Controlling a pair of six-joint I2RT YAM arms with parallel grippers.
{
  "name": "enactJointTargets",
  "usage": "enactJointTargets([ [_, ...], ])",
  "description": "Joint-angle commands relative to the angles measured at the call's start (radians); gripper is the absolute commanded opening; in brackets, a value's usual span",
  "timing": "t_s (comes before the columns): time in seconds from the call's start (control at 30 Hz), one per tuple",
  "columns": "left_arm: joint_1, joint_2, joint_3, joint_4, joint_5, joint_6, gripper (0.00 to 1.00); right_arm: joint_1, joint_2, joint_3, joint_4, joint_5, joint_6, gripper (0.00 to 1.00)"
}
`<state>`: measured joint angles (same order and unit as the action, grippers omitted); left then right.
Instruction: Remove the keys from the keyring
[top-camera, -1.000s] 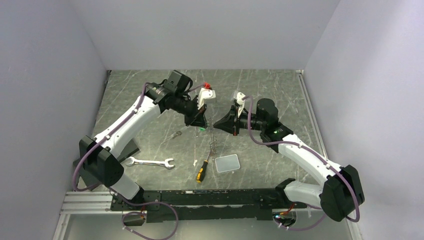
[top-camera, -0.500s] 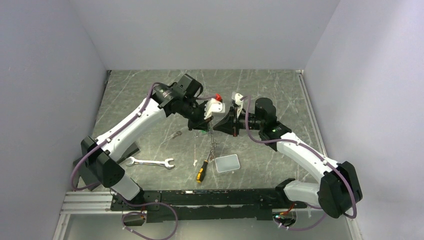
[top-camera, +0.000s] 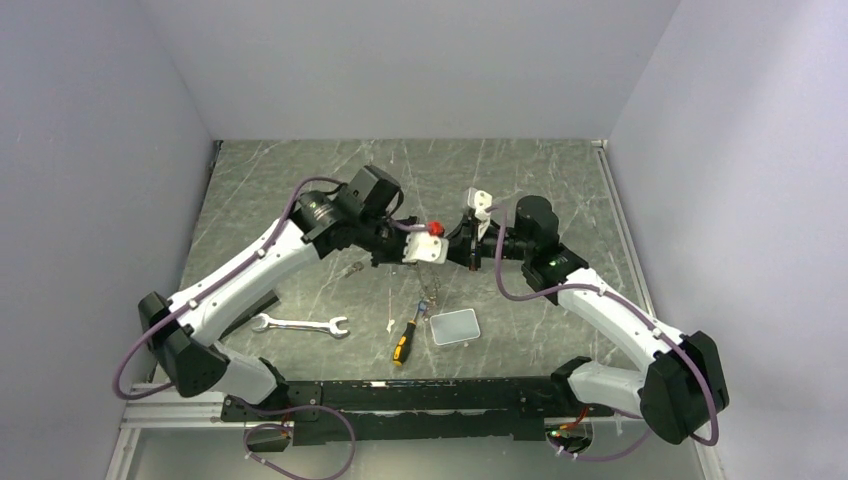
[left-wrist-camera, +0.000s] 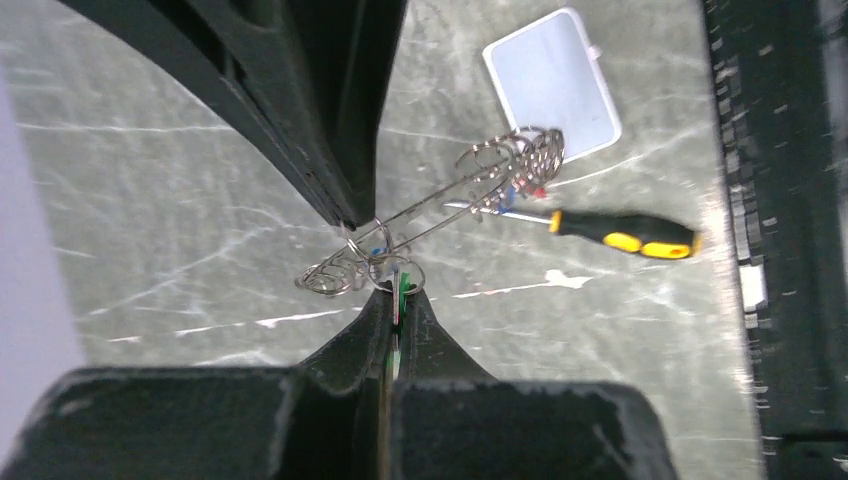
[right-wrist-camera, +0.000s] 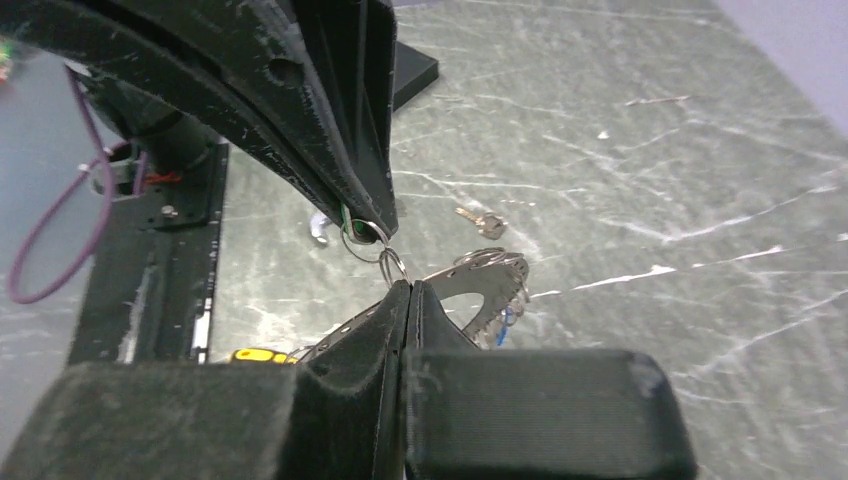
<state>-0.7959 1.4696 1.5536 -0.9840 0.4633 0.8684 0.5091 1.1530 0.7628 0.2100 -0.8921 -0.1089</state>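
Currently the left gripper (left-wrist-camera: 397, 308) is clamped on a green-tagged silvery key (left-wrist-camera: 401, 285). The right gripper (right-wrist-camera: 405, 292) pinches the thin coiled metal keyring (left-wrist-camera: 520, 160), held aloft mid-frame. One loose key (right-wrist-camera: 483, 222) lies detached left of centre; the blue- and red-tagged keys (left-wrist-camera: 508, 198) appear not yet removed.

The dark marbled table (top-camera: 560, 180) carries a grey box (top-camera: 455, 327) on the near side of the left claw (left-wrist-camera: 397, 293). A yellow-and-black screwdriver (top-camera: 404, 342) lies just beside the box and a silver wrench (top-camera: 299, 324) further left. A loose key (top-camera: 352, 268) lies left of the claw.
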Motion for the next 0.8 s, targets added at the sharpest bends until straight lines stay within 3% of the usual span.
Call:
enactJointTargets([
  [0.0, -0.020, -0.108, -0.108, 0.186, -0.114, 0.126, 0.00, -0.007, -0.023, 0.019, 0.060, 0.134, -0.157, 0.00],
  [0.17, -0.020, -0.148, -0.224, 0.395, -0.221, 0.269, 0.00, -0.007, -0.005, -0.013, 0.205, 0.259, -0.280, 0.00],
  [0.37, -0.020, -0.201, -0.436, 0.754, -0.293, 0.456, 0.00, 0.013, 0.001, -0.148, 0.512, 0.400, -0.429, 0.00],
  [0.47, -0.020, -0.202, -0.511, 0.887, -0.304, 0.517, 0.00, 0.060, -0.001, -0.258, 0.689, 0.478, -0.604, 0.00],
  [0.57, -0.020, -0.189, -0.541, 0.967, -0.304, 0.534, 0.00, 0.118, 0.001, -0.395, 0.886, 0.535, -0.770, 0.00],
  [0.77, -0.020, -0.207, -0.647, 1.065, -0.260, 0.566, 0.00, 0.205, -0.010, -0.549, 1.067, 0.617, -0.958, 0.00],
])
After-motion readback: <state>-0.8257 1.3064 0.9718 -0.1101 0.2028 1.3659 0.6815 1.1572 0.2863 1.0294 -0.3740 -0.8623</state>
